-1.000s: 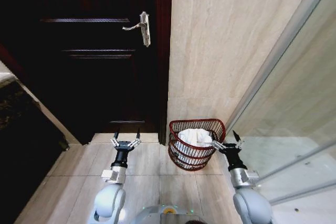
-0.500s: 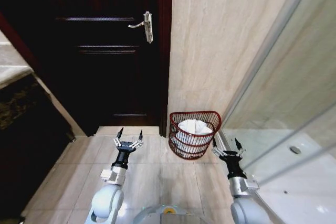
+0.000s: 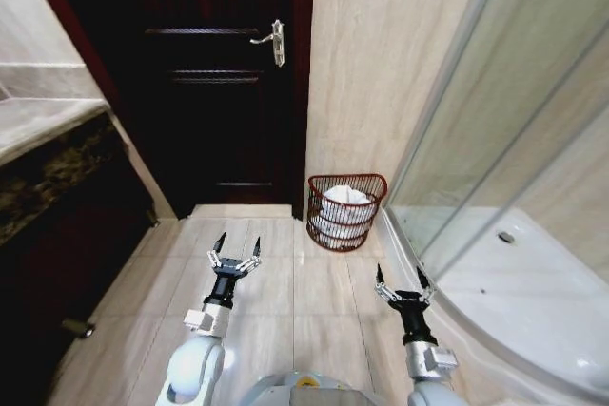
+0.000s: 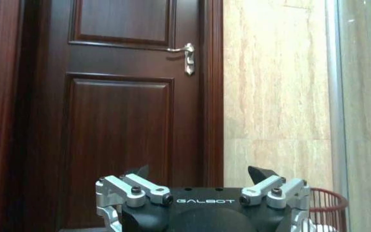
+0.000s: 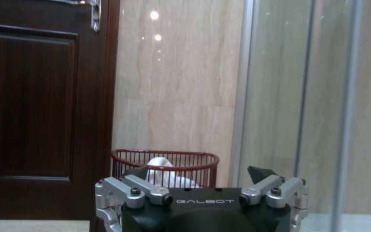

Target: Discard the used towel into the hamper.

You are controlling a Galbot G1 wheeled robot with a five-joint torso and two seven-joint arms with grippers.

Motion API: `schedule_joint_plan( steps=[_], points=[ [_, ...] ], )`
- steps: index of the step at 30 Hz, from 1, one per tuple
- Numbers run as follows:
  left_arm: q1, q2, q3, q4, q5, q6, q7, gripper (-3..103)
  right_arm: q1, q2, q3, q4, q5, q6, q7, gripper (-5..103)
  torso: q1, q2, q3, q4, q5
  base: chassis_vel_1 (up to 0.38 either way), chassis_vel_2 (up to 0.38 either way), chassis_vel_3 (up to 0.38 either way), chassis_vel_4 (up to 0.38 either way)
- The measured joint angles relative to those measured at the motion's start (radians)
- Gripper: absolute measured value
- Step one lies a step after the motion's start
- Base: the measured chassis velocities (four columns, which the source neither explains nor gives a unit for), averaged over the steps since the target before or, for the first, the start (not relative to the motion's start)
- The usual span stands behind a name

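From the head camera, I saw the white towel [image 3: 346, 195] already lying in the hamper [image 3: 344, 235] by the wall, so I judged the task done; left gripper [image 3: 235, 251] and right gripper [image 3: 399, 280] hung well short, fingers spread, empty. On the right wrist view, the hamper [image 5: 164, 164] stood ahead.

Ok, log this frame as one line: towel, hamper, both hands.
towel: in hamper | left hand: open, empty, above floor | right hand: open, empty, short of hamper
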Motion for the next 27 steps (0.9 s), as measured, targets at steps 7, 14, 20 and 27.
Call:
schedule_joint_plan(
  steps=[7, 14, 20, 27],
  points=[
    [-0.005, 0.002, 0.007, 0.004, 0.006, 0.002, -0.004, 100, 0.003, 0.004, -0.003, -0.002, -0.005, 0.020, 0.021, 100, 0.000, 0.000, 0.000, -0.0004, 0.0004, 0.043, -0.078, -0.106, 0.054],
    [-0.007, 0.003, 0.012, 0.004, 0.015, 0.004, -0.001, 100, 0.006, 0.006, -0.002, -0.006, -0.022, 0.033, 0.045, 100, 0.001, 0.000, 0.001, -0.0002, 0.0005, -0.110, 0.007, 0.027, -0.100],
    [-0.001, 0.001, 0.013, 0.004, 0.021, 0.003, 0.001, 100, 0.007, 0.009, -0.003, -0.004, -0.022, 0.033, 0.062, 100, 0.001, 0.000, 0.000, -0.0002, 0.0004, -0.074, -0.075, -0.076, -0.073],
    [0.006, -0.007, 0.014, 0.005, 0.027, -0.005, 0.005, 100, 0.007, 0.011, -0.003, 0.007, -0.028, 0.031, 0.068, 100, 0.001, 0.000, 0.000, -0.0002, 0.0005, -0.089, -0.108, -0.129, -0.086]
  ],
)
